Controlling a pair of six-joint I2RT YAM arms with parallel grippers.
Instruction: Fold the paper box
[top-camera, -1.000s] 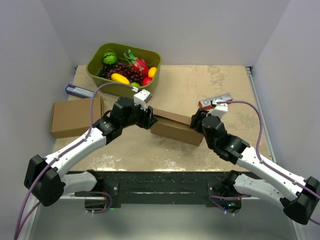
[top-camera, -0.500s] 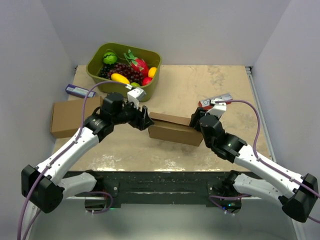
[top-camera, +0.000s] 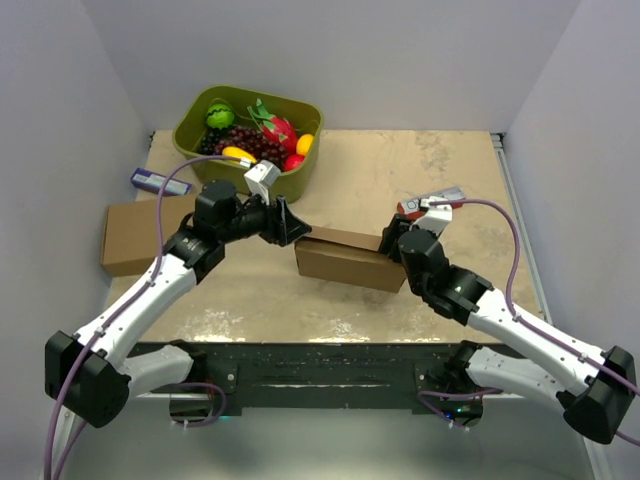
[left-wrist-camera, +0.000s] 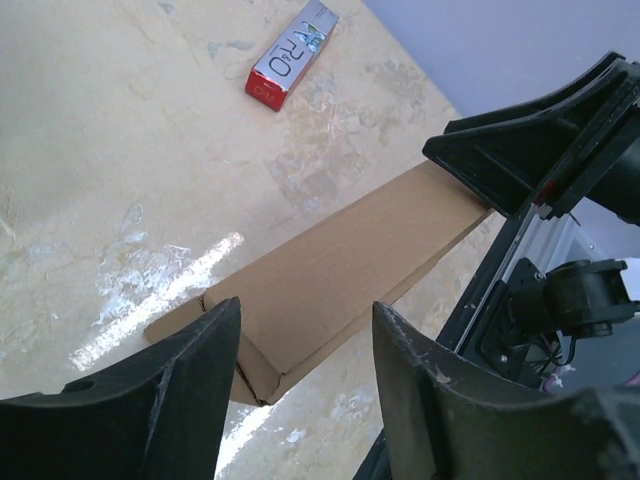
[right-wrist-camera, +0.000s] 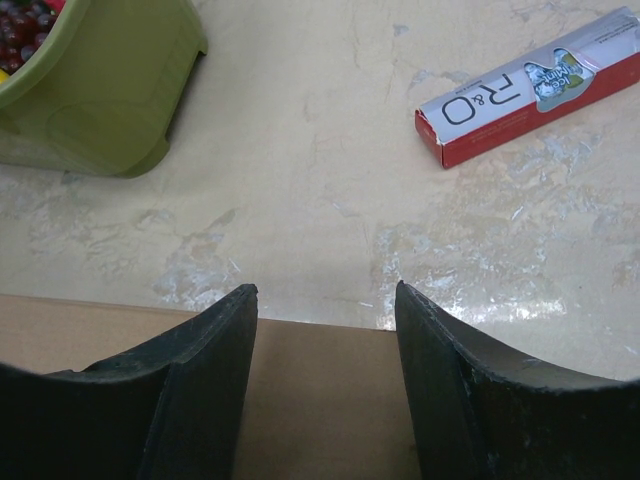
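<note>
Mid-table: paper box (top-camera: 340, 262) lies long side L–R. I see the L gripper (left-wrist-camera: 305, 320) approx. half open and empty, just off the box's left end. R gripper (right-wrist-camera: 325, 300) likewise half open, fingers over the right end, clamping nothing. Farther: second cardboard box (top-camera: 140, 235) left, red carton (right-wrist-camera: 530, 90) right, fruit tub (top-camera: 297, 183) far left.

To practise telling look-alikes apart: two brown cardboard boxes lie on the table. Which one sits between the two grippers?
The paper box in the middle; the other cardboard box lies alone at the far left.
</note>
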